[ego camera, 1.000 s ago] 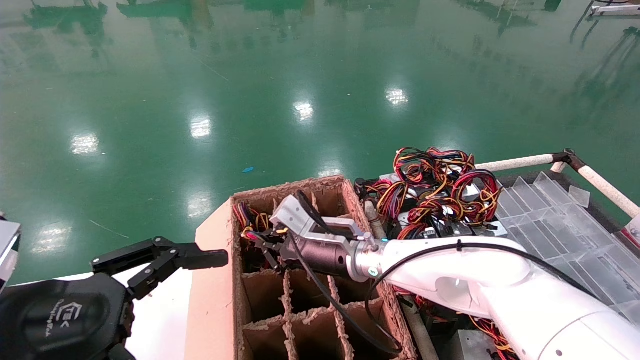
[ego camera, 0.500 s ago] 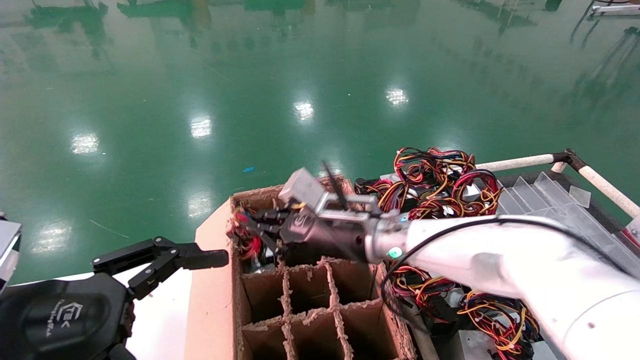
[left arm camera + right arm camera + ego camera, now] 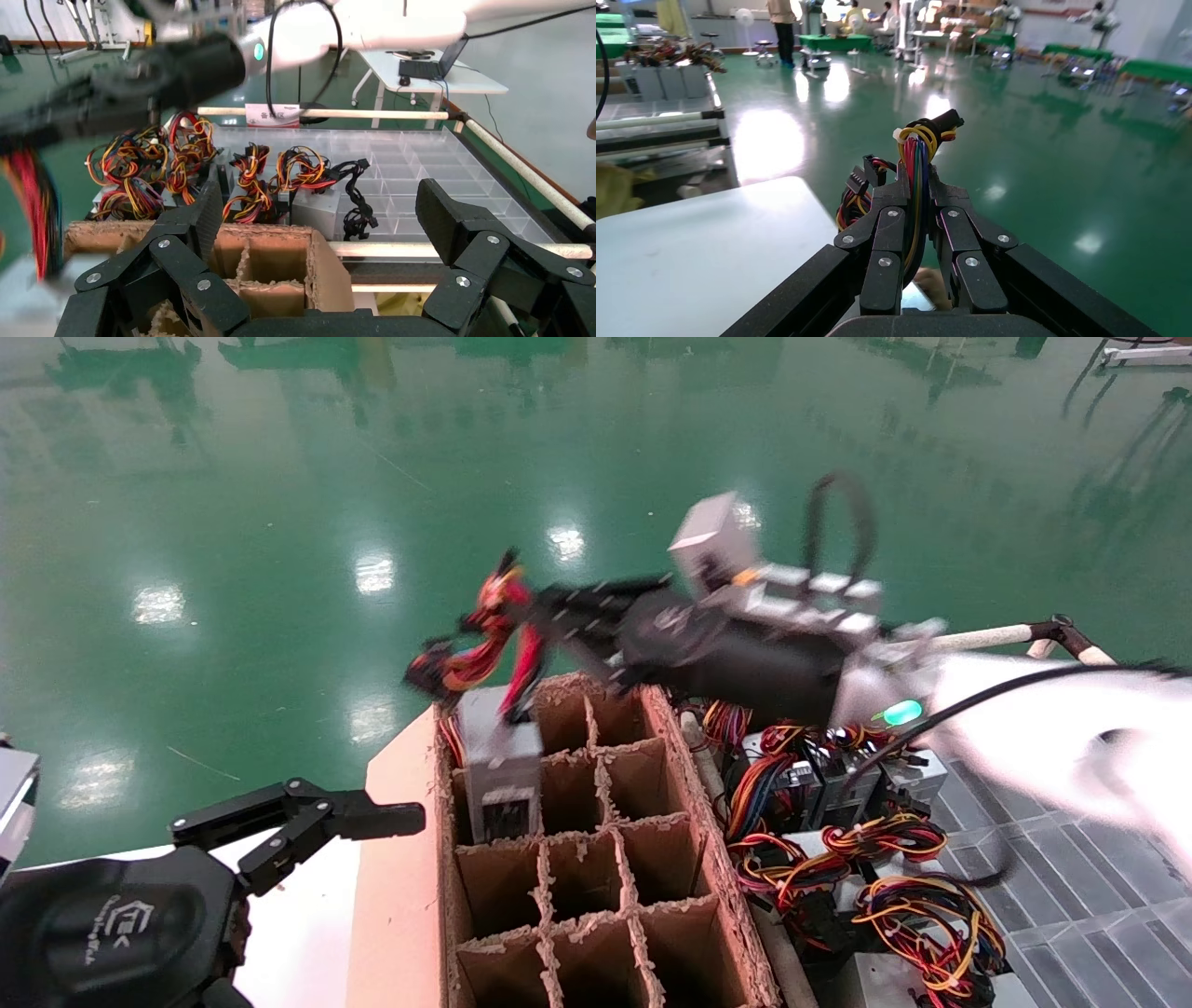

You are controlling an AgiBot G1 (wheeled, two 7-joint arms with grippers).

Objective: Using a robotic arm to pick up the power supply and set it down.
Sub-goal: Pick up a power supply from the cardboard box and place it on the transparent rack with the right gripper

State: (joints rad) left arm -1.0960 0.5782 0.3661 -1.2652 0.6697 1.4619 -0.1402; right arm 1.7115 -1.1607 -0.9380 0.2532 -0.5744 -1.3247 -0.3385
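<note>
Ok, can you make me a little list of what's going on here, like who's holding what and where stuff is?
right gripper: above the box's far left corner, fingers shut on the wire bundle
wire bundle: red, yellow, black wires, pinched between the fingers
power supply: silver-grey box hanging by its wires, partly out of the left column's second cell from the far end
cardboard box: split into cells
left gripper: parked left of the box, fingers open, holding nothing
other power supplies: piled right of the box

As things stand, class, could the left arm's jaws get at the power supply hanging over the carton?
Probably not easily: the left gripper sits open beside the cardboard carton, while the right gripper holds the power supply by its wires.
</note>
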